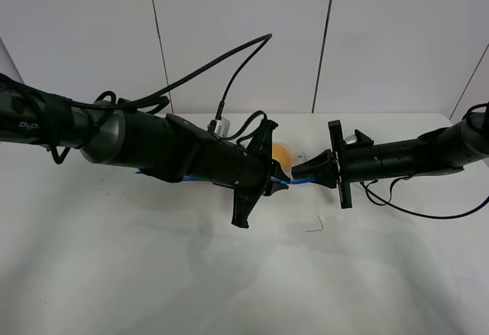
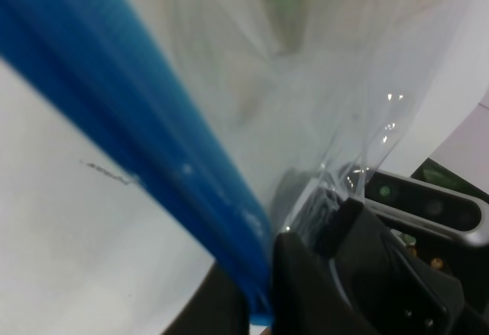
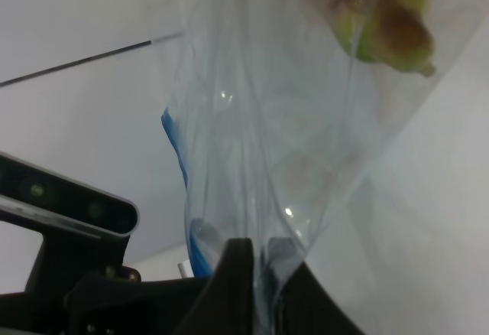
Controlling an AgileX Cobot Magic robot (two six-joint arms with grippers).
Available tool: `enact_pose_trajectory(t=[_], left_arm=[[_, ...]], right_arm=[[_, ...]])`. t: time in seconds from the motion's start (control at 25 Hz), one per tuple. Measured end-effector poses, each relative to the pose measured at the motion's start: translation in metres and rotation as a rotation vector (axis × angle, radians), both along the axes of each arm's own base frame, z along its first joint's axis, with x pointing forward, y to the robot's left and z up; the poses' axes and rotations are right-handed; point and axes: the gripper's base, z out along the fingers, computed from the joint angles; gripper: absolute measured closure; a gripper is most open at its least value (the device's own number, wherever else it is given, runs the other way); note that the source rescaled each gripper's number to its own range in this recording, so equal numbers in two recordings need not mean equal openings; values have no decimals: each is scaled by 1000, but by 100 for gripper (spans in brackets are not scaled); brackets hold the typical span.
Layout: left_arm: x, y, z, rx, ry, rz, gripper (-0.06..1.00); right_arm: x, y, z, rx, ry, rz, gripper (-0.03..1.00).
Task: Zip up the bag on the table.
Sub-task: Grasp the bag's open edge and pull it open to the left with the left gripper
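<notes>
The clear bag lies on the white table (image 1: 153, 274), mostly hidden under my left arm. Its blue zip strip (image 1: 191, 178) and the orange fruit (image 1: 283, 154) peek out. My left gripper (image 1: 280, 183) is shut on the blue zip strip (image 2: 153, 136), as the left wrist view (image 2: 260, 298) shows. My right gripper (image 1: 302, 172) faces it and is shut on the bag's clear corner (image 3: 252, 159), pinched between its jaws (image 3: 267, 274). Green and reddish-brown fruit shows through the plastic. The eggplant is hidden.
The two grippers nearly touch at the table's middle. A small thin dark mark (image 1: 315, 226) lies on the table in front of them. A white panelled wall (image 1: 244, 37) stands behind the table. Cables trail from both arms.
</notes>
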Motion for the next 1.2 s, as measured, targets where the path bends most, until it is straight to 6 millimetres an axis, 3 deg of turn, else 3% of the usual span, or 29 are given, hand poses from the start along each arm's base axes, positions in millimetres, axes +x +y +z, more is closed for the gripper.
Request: enact_pose_trajectory(t=[0.56,0.88,1.2], left_arm=[[8,9,1,-22,23,-14,94],[27,35,1,-27,26,-31,94],[53,79,2,-22,5,-36,94]], right_arm=[[0,0,0,1,0,-1,97],[1,1,0,0,0,-12,97],[2,1,1,9,-1,-24,97]])
